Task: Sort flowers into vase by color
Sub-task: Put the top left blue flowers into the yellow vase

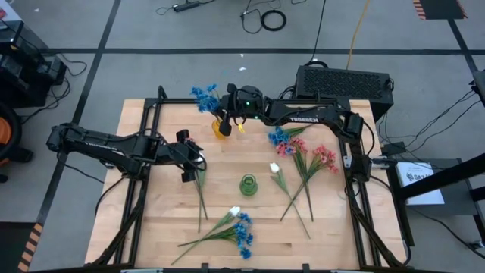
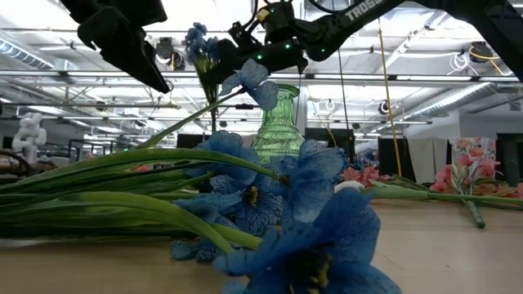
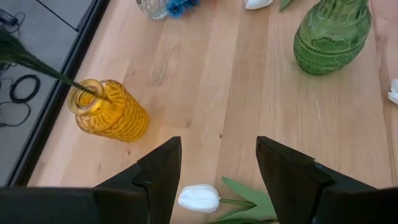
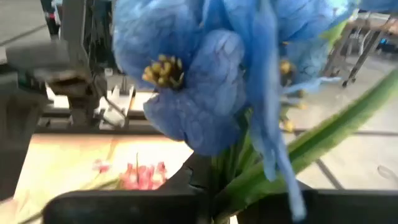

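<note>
A blue-bloomed sprig (image 1: pixel 204 97) stands tilted in the yellow vase (image 1: pixel 221 127) at the far side, its stem (image 3: pixel 43 67) entering the vase mouth. My right gripper (image 1: pixel 236 114) is beside that vase, shut on this sprig; its blooms (image 4: pixel 205 68) fill the right wrist view. My left gripper (image 3: pixel 217 180) is open above a white-bud sprig (image 1: pixel 199 186) lying on the table, with the bud (image 3: pixel 199 198) between its fingers and not touched. The green vase (image 1: pixel 248 184) stands mid-table. Pink sprigs (image 1: pixel 322 158), a white bud (image 1: pixel 275 168) and a blue-and-white bunch (image 1: pixel 239 227) lie flat. My right gripper pinches the blue sprig's green stem (image 4: pixel 249 180) just below the blooms, between its two fingers. The sprig leans toward the table's far left. Its lower end sits in the yellow vase's mouth (image 3: pixel 93 93).
The green vase (image 3: pixel 333 34) stands to the right of my left gripper. A black box (image 1: pixel 345 80) sits beyond the table's far right corner. In the low view the blue bunch (image 2: pixel 278 204) lies close to the near edge. Bare wood (image 1: pixel 151 227) shows near left.
</note>
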Robot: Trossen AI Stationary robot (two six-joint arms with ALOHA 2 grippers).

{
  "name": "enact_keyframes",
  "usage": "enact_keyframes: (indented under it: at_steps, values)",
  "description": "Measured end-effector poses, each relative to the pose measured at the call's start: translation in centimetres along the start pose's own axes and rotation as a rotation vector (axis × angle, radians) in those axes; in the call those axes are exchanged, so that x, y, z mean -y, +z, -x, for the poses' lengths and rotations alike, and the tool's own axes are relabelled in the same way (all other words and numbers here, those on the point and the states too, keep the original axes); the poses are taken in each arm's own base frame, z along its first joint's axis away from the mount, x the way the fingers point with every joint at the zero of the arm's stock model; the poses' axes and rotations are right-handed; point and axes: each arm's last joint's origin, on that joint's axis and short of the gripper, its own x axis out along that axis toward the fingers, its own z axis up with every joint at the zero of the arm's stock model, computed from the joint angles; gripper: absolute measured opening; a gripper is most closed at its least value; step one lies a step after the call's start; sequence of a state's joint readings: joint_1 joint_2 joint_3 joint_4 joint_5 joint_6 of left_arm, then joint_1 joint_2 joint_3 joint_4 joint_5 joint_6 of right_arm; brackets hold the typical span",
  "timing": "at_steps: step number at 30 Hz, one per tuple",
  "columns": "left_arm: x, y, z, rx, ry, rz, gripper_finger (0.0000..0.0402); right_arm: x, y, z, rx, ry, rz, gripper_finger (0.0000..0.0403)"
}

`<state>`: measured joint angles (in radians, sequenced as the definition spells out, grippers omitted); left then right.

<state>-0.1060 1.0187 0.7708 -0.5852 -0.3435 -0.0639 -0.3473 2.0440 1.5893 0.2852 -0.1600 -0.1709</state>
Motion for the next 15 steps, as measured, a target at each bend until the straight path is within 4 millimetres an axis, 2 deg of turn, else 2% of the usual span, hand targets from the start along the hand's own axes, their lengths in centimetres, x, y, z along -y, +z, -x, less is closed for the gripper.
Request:
enact_keyframes:
  at_steps: [7, 15]
  values:
    - [0.00, 0.00, 0.01, 0.001, 0.000, -0.018, 0.0215, -0.13, -0.25, -0.07, -0.019, 0.010, 0.002, 0.0110]
    - [0.00, 0.01, 0.00, 0.001, 0.000, -0.018, 0.0215, -0.02, 0.59, -0.05, -0.064, 0.031, -0.040, 0.0239]
